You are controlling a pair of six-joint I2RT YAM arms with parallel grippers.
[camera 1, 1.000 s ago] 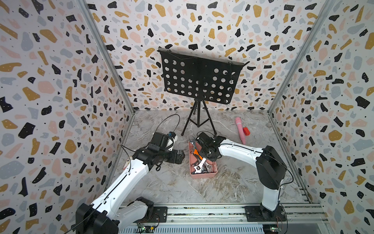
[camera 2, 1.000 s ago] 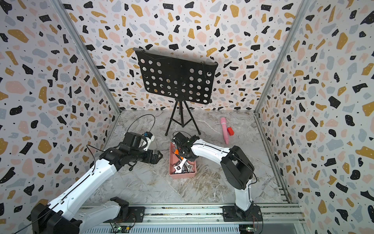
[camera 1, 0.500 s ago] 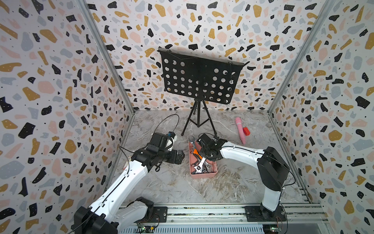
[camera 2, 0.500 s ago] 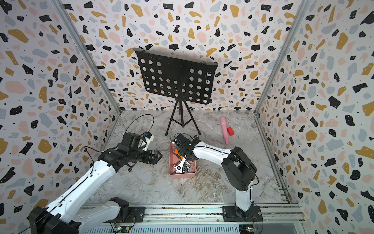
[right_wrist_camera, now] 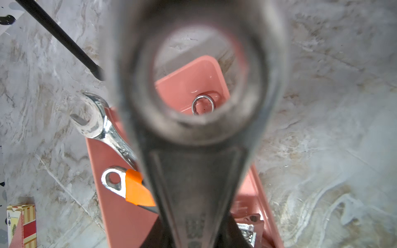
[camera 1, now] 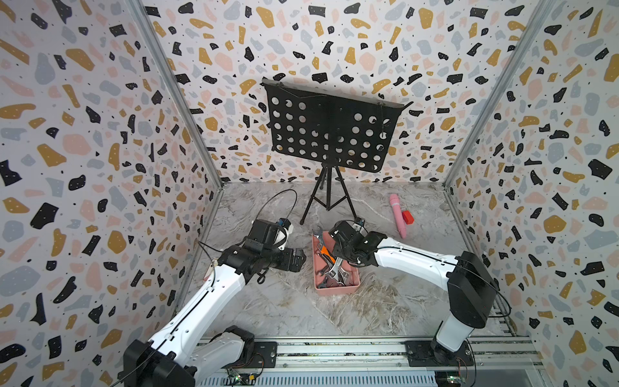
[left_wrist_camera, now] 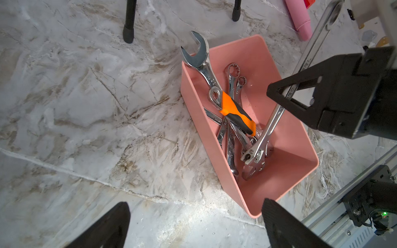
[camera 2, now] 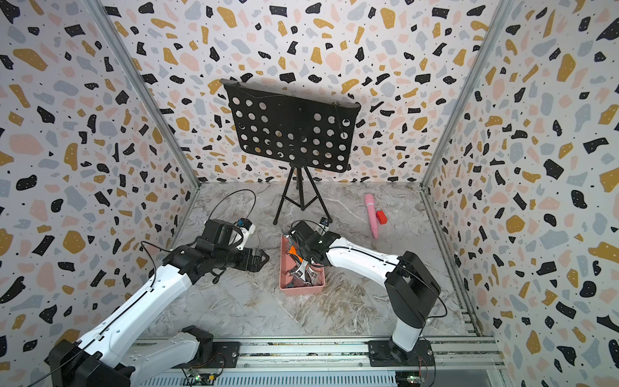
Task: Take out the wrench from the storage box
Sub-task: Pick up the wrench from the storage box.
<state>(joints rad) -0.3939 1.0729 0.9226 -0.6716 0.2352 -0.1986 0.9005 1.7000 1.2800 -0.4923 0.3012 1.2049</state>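
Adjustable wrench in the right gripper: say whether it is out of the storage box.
Not out: right gripper holds the adjustable wrench tilted, head down inside the storage box.

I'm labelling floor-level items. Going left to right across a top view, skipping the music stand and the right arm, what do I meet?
left tool → storage box → pink cylinder → small red block

Laboratory robot test cell: terrazzo-patterned enclosure walls (camera 1: 83, 134), marble-pattern bench (camera 1: 301, 311), left arm (camera 1: 207, 298) and right arm (camera 1: 415, 264) on aluminium base rail (camera 1: 335, 350).
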